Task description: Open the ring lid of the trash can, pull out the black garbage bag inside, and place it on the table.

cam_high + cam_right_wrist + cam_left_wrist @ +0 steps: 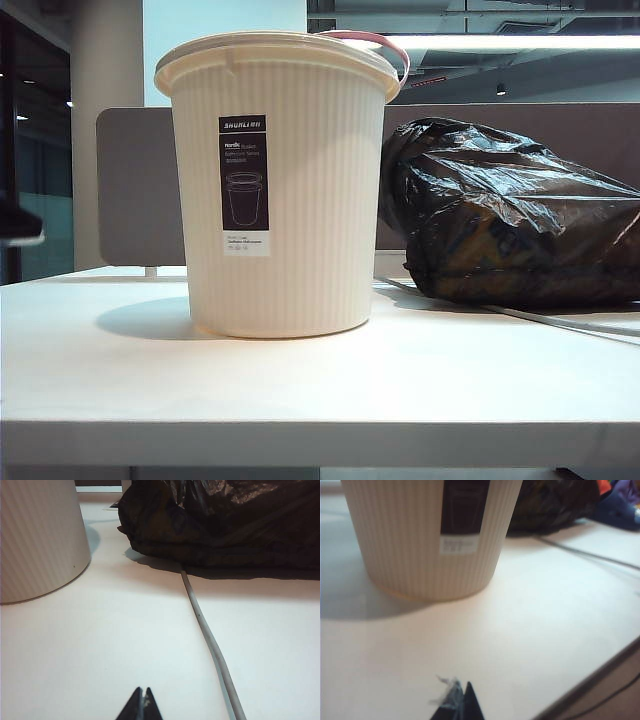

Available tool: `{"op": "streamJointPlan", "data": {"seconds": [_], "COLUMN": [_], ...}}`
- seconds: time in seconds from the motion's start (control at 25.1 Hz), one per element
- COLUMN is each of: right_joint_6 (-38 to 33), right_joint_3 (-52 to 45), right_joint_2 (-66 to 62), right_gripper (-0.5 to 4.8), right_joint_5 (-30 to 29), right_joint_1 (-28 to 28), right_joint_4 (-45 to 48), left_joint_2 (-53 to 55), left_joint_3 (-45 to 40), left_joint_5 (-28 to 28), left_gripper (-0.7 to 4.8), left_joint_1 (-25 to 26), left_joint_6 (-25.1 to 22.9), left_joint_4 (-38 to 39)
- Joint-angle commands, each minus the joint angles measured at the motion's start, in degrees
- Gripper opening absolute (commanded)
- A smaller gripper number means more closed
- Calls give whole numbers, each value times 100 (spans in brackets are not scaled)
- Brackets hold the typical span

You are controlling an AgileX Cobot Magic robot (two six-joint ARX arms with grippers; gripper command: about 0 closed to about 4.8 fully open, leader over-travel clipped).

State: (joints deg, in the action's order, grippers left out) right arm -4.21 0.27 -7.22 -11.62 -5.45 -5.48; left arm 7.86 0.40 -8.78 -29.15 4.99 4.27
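Both grippers are sitting low over the table [300,385], near its front edge, and only part of the left arm is showing in the exterior view. Left gripper [461,700]: jaws pressed together, holding nothing, a wisp of pale fluff clinging to 1 tip. Right gripper [142,704]: jaws also together, empty.

The trash can [280,190] is standing upright ahead of the left gripper, label facing it, well apart from the tips. The black garbage bag [515,215] is lying on the table ahead of the right gripper, just beside the can, with a pale cable [210,645] running from under it toward that gripper. The bag's long axis is running across the table, side to side in the exterior view. The right arm is the nearer 1 to the bag; the left is nearer the can.

The bag is looking glossy, crinkled and bulging, resting fully on the table. The ring lid [385,45] is showing as a thin pink hoop tilted up behind the can's cream rim.

Judgement: the bag is already out and set down, so the task is reading as essentially complete, with both arms apparently drawn back.
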Motion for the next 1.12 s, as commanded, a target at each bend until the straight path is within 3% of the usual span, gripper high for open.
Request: {"op": "streamJointPlan", "data": {"seconds": [0.04,1.12], "right_joint_6": [-28,-44], "right_joint_3": [-9,-9], "right_joint_2": [-2,0], "right_gripper": [-1,-1], "right_joint_5": [-4,0], "right_joint_1": [0,2], "right_joint_4": [77,105], "left_joint_2": [0,-20], "left_joint_3": [11,17], "left_joint_5": [2,-2], "left_gripper": [-6,-5], "left_joint_1": [-2,0], "left_joint_6": [17,-24], "left_joint_4": [391,553]}}
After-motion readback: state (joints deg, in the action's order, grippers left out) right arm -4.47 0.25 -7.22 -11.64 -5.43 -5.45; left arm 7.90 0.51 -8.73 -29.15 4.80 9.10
